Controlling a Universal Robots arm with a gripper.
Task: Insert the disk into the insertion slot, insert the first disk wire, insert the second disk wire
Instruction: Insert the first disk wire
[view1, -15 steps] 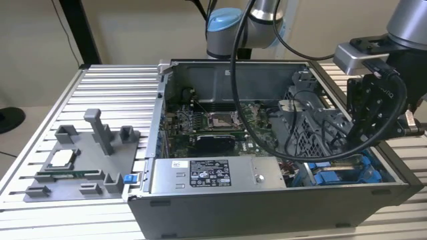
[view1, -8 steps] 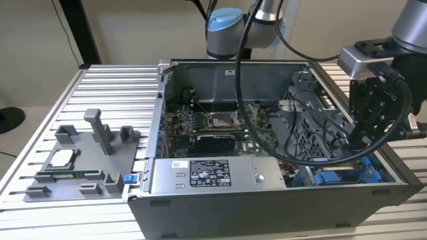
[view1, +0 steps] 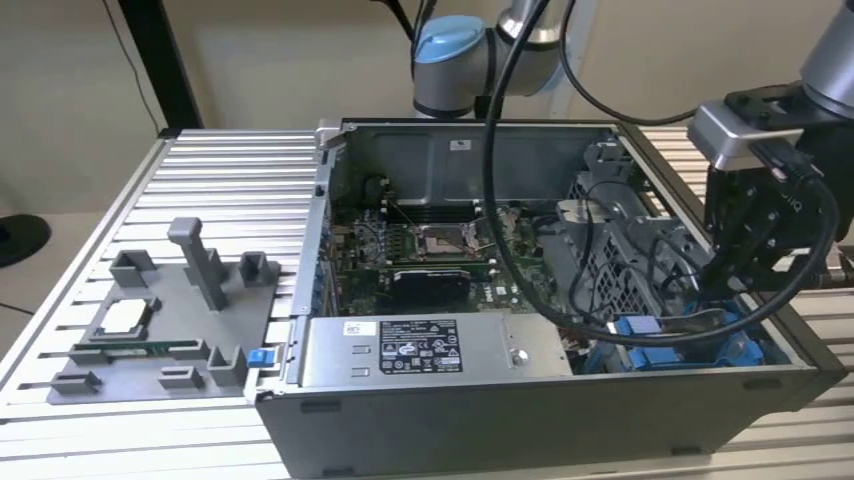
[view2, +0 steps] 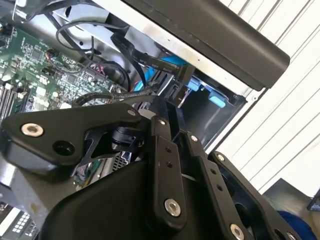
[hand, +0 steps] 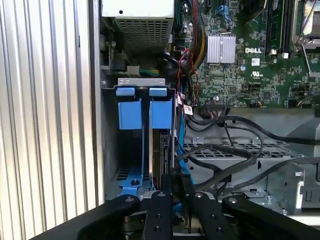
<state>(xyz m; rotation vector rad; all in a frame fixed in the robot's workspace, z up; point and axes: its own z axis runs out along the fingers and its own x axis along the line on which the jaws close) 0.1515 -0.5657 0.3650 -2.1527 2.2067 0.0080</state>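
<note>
The disk (hand: 161, 150) stands on edge in the insertion slot (hand: 108, 150), with its blue carrier tab (hand: 160, 114) at the far end. In both wrist views my gripper (hand: 173, 183) hangs just over the disk's near end. Its fingers (view2: 161, 131) are drawn together on a black connector (view2: 179, 86) of a disk wire (hand: 235, 162), which loops off toward the drive cage. In the exterior view the gripper (view1: 742, 300) reaches down into the case's front corner on the exterior view's right, by the blue bay (view1: 638, 328).
The open computer case (view1: 534, 400) lies on a slatted metal table (view1: 227, 170). A grey labelled power-supply box (view1: 414, 350) fills its near side, with the motherboard (view1: 427, 250) behind. Loose black cables (view1: 601, 290) cross the drive cage. A grey parts fixture (view1: 174, 320) sits at the left.
</note>
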